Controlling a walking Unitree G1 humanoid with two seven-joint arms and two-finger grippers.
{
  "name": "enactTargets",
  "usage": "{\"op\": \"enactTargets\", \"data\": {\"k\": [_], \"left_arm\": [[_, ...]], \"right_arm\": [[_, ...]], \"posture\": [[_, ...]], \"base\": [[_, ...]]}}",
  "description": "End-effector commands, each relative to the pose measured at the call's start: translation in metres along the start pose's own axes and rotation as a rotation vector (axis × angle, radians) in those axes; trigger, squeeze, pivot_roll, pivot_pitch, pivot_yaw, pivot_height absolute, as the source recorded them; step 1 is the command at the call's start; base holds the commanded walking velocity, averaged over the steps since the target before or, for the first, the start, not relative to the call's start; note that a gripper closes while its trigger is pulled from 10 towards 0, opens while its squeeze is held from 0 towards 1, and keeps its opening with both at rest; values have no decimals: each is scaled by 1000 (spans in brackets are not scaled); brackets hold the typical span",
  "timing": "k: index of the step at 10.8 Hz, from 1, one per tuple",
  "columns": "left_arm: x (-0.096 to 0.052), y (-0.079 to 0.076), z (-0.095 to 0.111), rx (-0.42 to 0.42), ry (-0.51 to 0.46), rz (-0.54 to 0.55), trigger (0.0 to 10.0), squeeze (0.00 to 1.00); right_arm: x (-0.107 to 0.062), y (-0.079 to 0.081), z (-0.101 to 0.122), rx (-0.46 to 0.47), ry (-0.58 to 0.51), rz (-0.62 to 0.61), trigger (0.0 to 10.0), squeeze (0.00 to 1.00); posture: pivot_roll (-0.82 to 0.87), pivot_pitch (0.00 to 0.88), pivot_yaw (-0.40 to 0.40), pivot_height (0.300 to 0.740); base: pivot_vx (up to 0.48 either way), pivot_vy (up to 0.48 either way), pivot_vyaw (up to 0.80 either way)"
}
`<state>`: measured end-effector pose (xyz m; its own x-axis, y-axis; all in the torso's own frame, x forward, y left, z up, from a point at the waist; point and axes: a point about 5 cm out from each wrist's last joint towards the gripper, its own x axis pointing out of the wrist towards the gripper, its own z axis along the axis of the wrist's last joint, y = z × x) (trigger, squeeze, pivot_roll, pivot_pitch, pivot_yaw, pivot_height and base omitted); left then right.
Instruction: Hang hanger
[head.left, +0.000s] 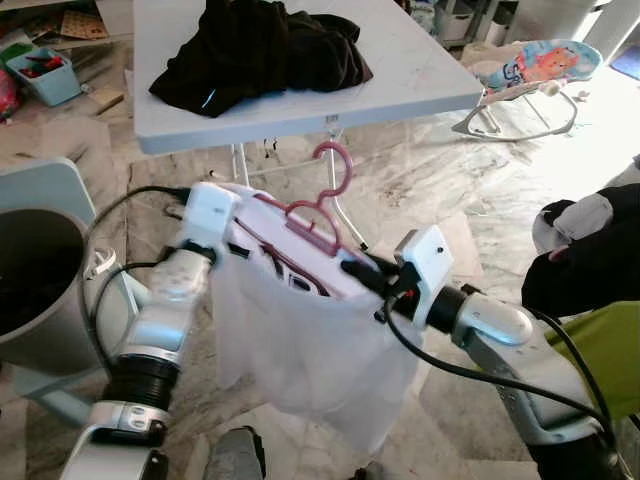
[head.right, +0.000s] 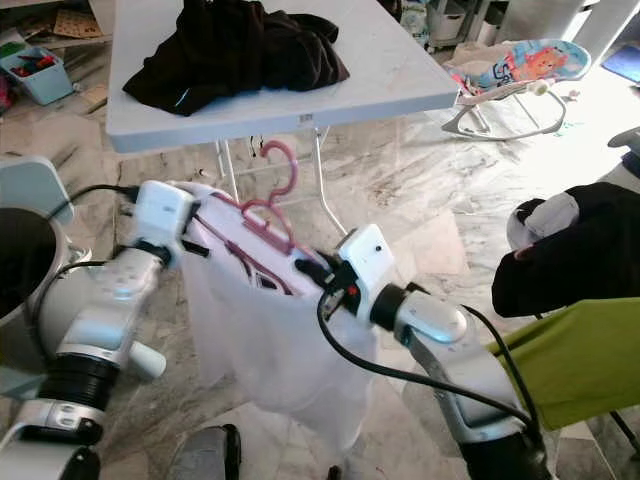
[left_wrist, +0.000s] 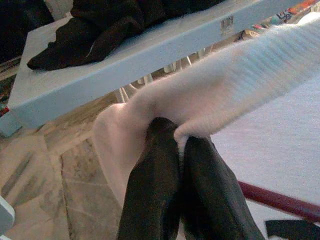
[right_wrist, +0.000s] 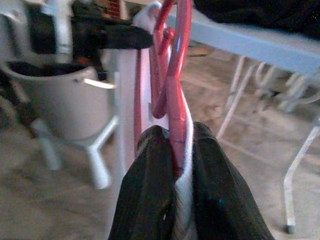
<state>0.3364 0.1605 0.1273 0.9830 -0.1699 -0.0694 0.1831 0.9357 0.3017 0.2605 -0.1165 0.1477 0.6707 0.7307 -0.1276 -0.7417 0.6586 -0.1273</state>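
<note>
Pink hanger (head.left: 322, 215) held in mid-air between both arms, just in front of the near edge of the white folding table (head.left: 420, 70), hook up and curling toward the table's underside, not touching it. White garment (head.left: 320, 350) threaded on hanger, draping down toward the marble floor (head.left: 450, 190), hem clear of the floor. Right gripper (right_wrist: 175, 165) clenched on the hanger's pink bar together with a fold of the white cloth, fingers pinching from both sides. Left gripper (left_wrist: 180, 165) clenched on the garment's ribbed edge at the far-left end, a dark red bar just beside the fingers. Black clothing (head.left: 255, 45) heaped on the table's far-left part, one fold reaching almost to the near edge. Table legs (head.left: 345, 215) directly behind the hanger. Grey bin (head.left: 35, 290) close on the left, beside the left arm. Open floor to the right of the table, as far as a baby bouncer (head.left: 530, 75) far right. Black and yellow-green fabric (head.left: 590, 300) near right, beside the right arm.
</note>
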Motion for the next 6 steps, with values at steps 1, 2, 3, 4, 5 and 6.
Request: {"op": "enactTargets", "data": {"k": [1, 2, 3, 4, 5, 6], "left_arm": [[-2, 4, -6, -12, 22, 18, 0, 0], [-2, -4, -2, -39, -3, -6, 0, 0], [-3, -10, 3, -41, -33, -25, 0, 0], [-4, -2, 4, -34, -40, 16, 0, 0], [-5, 8, 6, -17, -49, 62, 0, 0], [-6, 27, 6, 12, -50, 140, 0, 0]], "right_arm": [[1, -7, 17, -81, -84, -59, 10000, 0], [6, -7, 15, -114, -80, -113, 10000, 0], [10, -8, 12, -141, -75, -166, 10000, 0], [6, -9, 5, -190, -47, -161, 10000, 0], [0, -13, -3, -207, -30, -145, 10000, 0], [-11, -22, -13, -208, 6, -105, 10000, 0]], "posture": [[-18, 68, -44, 740], [-18, 70, -46, 740], [-17, 72, -48, 740], [-15, 74, -49, 740], [-15, 74, -49, 740], [-17, 75, -49, 740]], "base": [[0, 0, 0], [0, 0, 0], [0, 0, 0], [0, 0, 0], [0, 0, 0], [0, 0, 0]]}}
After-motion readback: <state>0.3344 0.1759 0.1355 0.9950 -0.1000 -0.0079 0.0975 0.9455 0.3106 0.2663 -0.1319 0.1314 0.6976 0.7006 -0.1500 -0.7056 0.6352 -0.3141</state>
